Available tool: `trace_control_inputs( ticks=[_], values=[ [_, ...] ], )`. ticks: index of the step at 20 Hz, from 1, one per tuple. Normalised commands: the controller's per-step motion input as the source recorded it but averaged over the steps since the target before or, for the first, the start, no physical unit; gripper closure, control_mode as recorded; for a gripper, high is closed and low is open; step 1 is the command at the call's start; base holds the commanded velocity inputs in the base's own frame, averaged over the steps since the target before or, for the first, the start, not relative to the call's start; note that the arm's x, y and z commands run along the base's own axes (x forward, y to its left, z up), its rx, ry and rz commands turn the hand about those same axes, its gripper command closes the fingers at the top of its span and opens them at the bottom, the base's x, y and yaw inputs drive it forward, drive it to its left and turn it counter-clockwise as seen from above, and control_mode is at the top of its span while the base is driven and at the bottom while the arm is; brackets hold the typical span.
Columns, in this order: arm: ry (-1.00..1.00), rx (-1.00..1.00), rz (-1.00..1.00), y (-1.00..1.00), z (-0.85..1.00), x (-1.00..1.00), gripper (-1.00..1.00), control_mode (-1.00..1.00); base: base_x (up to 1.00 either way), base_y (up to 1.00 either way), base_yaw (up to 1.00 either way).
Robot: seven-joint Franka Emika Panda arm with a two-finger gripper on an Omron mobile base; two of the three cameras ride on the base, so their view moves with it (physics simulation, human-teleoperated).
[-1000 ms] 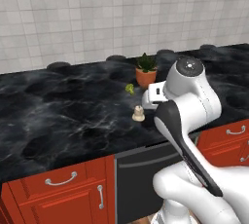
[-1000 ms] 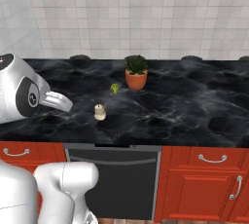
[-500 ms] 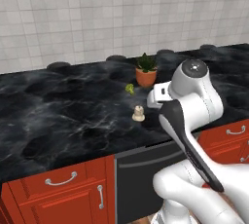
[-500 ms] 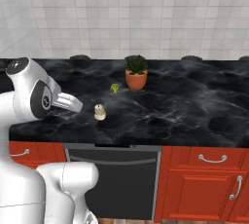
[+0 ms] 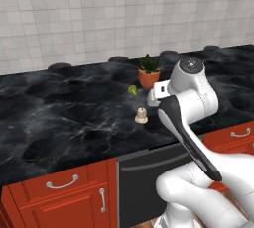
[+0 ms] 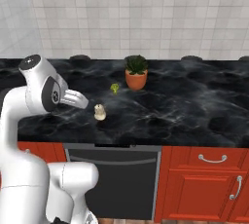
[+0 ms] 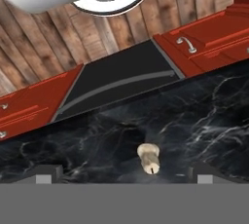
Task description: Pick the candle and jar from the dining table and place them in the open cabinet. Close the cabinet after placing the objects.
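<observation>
The cream candle (image 7: 148, 158) stands upright on the black marble dining table (image 5: 59, 118), near its front edge, apart from the wide-open, empty gripper (image 7: 121, 172), which looks down with the candle between and just beyond its spread fingertips (image 7: 46, 172).

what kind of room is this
Most likely a kitchen, a rendered one: a long black marble counter over red drawer and cabinet fronts, a white tiled wall behind, and a black built-in appliance panel under the counter.
</observation>
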Motion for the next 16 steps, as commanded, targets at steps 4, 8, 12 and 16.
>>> trace_control_inputs(
  ticks=[4, 8, 12, 16],
  values=[
    [0.04, 0.0, 0.0, 0.0, -0.24, 0.26, -1.0, -1.0, 0.0, 0.0, 0.0],
    [0.02, 0.0, 0.0, 0.0, -0.31, 0.29, -1.0, -1.0, 0.0, 0.0, 0.0],
    [0.0, 0.0, 0.0, 0.0, -0.32, 0.32, -1.0, -1.0, 0.0, 0.0, 0.0],
    [0.0, 0.0, 0.0, 0.01, -0.31, 0.36, -1.0, -1.0, 0.0, 0.0, 0.0]
  ],
)
